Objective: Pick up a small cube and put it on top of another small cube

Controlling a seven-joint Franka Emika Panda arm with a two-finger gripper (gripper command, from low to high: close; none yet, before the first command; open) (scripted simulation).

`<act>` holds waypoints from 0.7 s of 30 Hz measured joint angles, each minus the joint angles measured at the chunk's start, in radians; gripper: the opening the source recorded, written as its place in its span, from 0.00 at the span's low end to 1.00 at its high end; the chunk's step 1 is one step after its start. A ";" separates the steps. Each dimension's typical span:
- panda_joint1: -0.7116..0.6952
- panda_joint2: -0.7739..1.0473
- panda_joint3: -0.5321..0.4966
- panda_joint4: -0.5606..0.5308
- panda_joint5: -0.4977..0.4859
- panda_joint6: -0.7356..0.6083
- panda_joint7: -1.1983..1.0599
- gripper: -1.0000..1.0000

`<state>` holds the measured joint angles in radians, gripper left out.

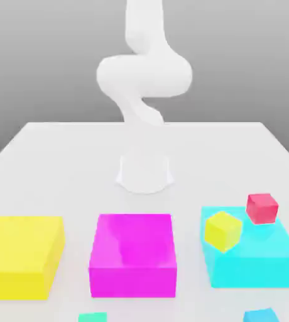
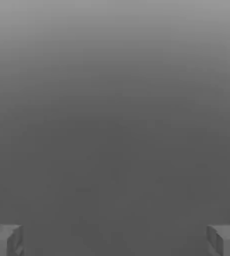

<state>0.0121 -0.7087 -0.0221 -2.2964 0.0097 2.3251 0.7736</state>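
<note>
Front edge: nearest us, a small plain green cube [image 1: 92, 317] peeks up at the bottom of the exterior view, cut off by the frame, just ahead of the gap between the yellow and magenta blocks.
Front edge, exterior view's right: we spot a small blue cube [image 1: 261, 315], also cut off, just in front of the cyan block.
Middle row: we have three big flat blocks side by side and apart, a big yellow block [image 1: 22, 255] on the exterior view's left, a big magenta block [image 1: 133, 253] in the centre, a big cyan block [image 1: 254, 258] on the exterior view's right.
On the cyan block: a small yellow cube [image 1: 222, 230] sits tilted near its left top edge, and a small red cube [image 1: 262, 207] is at its far edge, close beside the yellow one.
Arm: we see the white robot arm [image 1: 144, 75] rising from its round base on the white table [image 1: 59, 157], behind the magenta block.
Gripper: in the hand view, we catch the gripper [image 2: 115, 240] with two grey fingertips [image 2: 4, 240] spread wide, nothing between them, only plain grey beyond.
</note>
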 joint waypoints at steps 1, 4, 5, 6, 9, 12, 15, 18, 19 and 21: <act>0.005 0.039 -0.009 0.001 0.005 0.011 -0.011 0.50; 0.018 0.151 -0.036 0.006 0.019 0.042 -0.046 0.50; 0.022 0.187 -0.044 0.007 0.025 0.052 -0.057 0.50; 0.025 0.223 -0.052 0.009 0.030 0.062 -0.069 0.50; 0.033 0.332 -0.075 0.013 0.049 0.092 -0.106 0.50; 0.038 0.441 -0.093 0.018 0.069 0.121 -0.144 0.50; 0.038 0.550 -0.108 0.022 0.089 0.151 -0.181 0.50; 0.031 0.659 -0.116 0.026 0.107 0.181 -0.217 0.50; 0.026 0.695 -0.116 0.028 0.112 0.191 -0.228 0.50; 0.018 0.767 -0.117 0.031 0.119 0.211 -0.249 0.50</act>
<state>0.0302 0.0585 -0.1393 -2.2658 0.1292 2.5360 0.5246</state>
